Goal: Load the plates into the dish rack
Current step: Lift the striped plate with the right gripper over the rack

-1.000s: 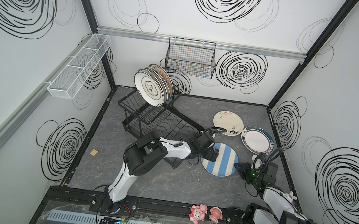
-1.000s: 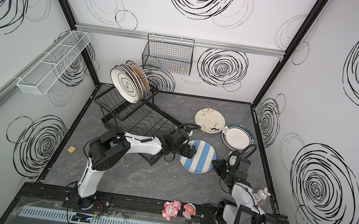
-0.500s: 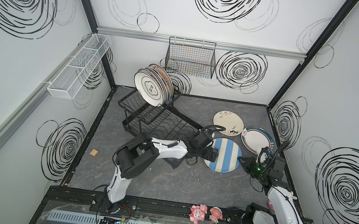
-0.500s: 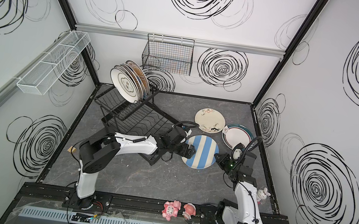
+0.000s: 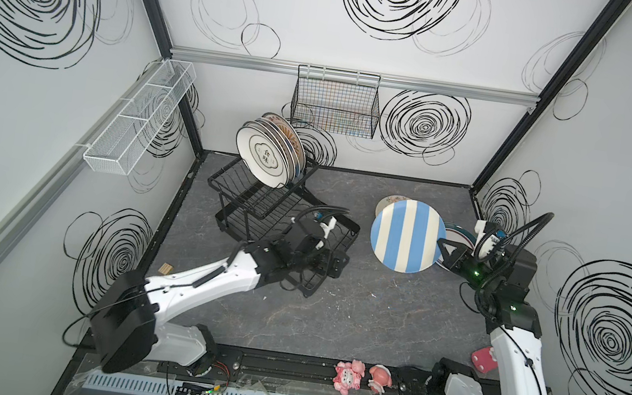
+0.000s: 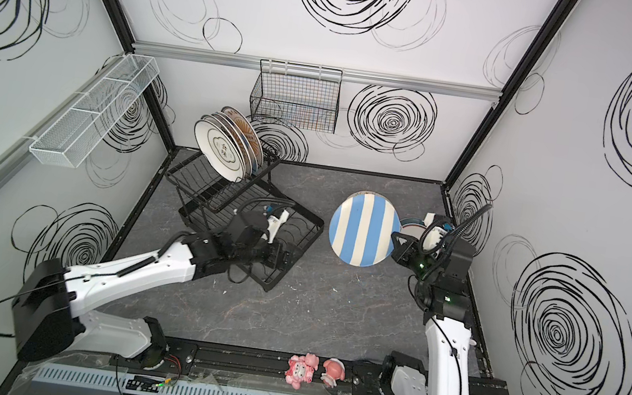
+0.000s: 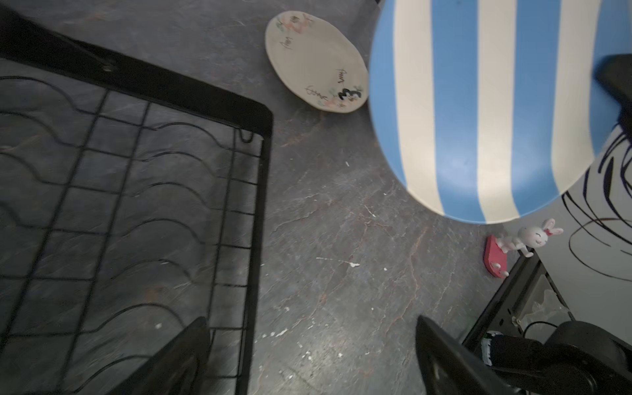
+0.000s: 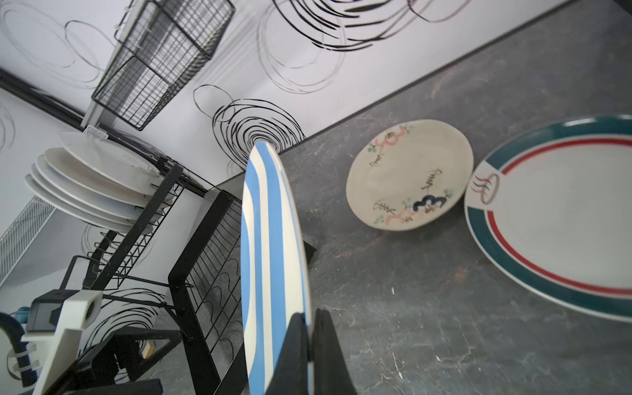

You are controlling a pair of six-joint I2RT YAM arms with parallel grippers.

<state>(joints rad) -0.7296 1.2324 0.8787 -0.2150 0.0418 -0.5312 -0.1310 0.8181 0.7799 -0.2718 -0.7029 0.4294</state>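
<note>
Now the right tool (image 5: 445,253), pinched on the rim of the striped plate (image 5: 405,236), has raised it off the table (image 5: 331,314), free to travel to the dish rack (image 5: 259,199), at whose corner the left tool (image 7: 311,319) stands wide open.

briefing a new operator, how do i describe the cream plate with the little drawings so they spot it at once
On the grey table, look right of the black dish rack, where the right gripper holds a striped plate. Two plates lie flat behind it. Yours is the cream plate with pink flowers, not the teal-rimmed plate beside it.
</note>
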